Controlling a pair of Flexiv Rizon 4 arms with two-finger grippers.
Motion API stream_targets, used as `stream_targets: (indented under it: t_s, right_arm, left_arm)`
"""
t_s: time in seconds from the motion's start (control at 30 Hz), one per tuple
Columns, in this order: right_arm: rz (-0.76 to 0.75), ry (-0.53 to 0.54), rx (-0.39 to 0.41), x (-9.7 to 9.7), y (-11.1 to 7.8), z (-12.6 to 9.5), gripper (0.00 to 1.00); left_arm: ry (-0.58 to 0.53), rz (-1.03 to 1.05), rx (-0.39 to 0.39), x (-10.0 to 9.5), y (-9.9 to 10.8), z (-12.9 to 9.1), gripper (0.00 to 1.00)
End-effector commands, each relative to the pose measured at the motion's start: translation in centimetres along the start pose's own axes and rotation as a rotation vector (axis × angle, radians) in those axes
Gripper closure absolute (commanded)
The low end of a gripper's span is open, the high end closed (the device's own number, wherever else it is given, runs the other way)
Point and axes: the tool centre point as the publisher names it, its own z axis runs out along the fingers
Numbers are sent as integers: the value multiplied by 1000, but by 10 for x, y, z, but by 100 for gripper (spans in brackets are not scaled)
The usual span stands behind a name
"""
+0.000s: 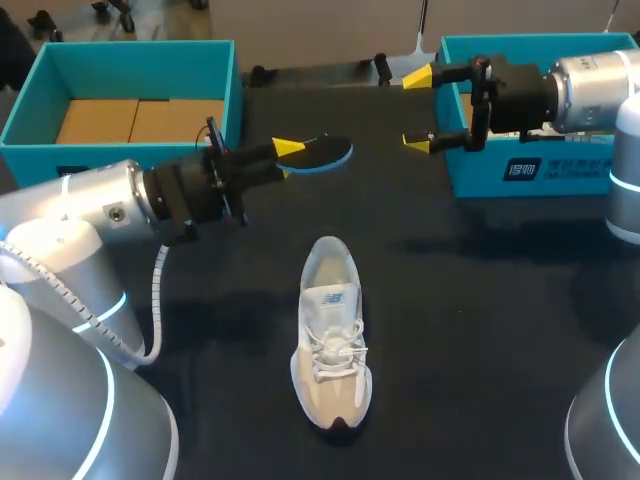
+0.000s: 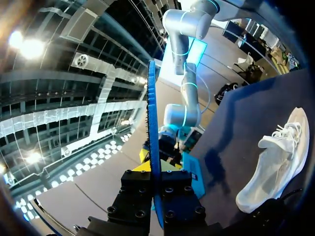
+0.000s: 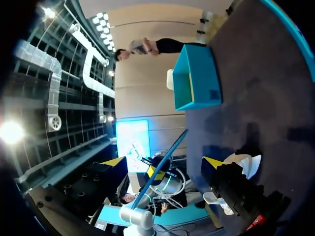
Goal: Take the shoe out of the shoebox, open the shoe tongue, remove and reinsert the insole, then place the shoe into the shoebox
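Worktop (image 1: 480,330): black, and it carries both boxes and the shoe.
Left arm (image 1: 90,210): comes in from the near left corner and reaches toward the far middle of the worktop.
Right arm (image 1: 590,90): comes in from the right edge, level above the right-hand box.
Left shoebox (image 1: 140,48): teal and open, at the far left corner, with brown cardboard lying inside.
Right box (image 1: 580,170): teal, at the far right corner, partly hidden by the right arm.
Shoe (image 1: 330,340): white and beige, upright on its sole at the middle of the worktop, outside both boxes. Its toe points at the near edge and its laces are tied. Both wrist views show it on the dark surface (image 2: 275,162) (image 3: 241,164).
Insole (image 1: 322,153): dark with a blue underside, out of the shoe and held above the worktop between the two boxes, nearer the left one. The left wrist view shows it edge-on (image 2: 151,123), running out ahead of the fingers.
Left gripper (image 1: 292,152): pinched on one end of the insole, the fingers pressing it from both sides (image 2: 156,172).
Right gripper (image 1: 418,110): fingers spread wide and holding nothing, just off the right box's left wall, well apart from the insole (image 3: 162,162).
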Motion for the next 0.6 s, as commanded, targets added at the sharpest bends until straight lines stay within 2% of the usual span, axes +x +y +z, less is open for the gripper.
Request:
stream_targets:
  t_s: [0.03, 0.23, 0.27, 0.33, 0.37, 0.6]
  right_arm:
    - [-1, 0, -3, 0, -1, 1, 0]
    - [-1, 0, -3, 0, -1, 1, 0]
    - [-1, 0, -3, 0, -1, 1, 0]
    - [-1, 0, -3, 0, -1, 1, 0]
    - [-1, 0, -3, 0, -1, 1, 0]
    - [-1, 0, -3, 0, -1, 1, 0]
  left_arm:
    - [38, -147, -37, -5, -4, 2, 100]
    - [173, -523, -182, -20, -8, -6, 100]
    - [207, -637, -197, -22, -8, -8, 100]
    - [357, -899, -210, -24, -11, -11, 100]
    - [426, -980, -159, -27, -14, -14, 100]
    - [426, -980, -159, -27, -14, -14, 100]
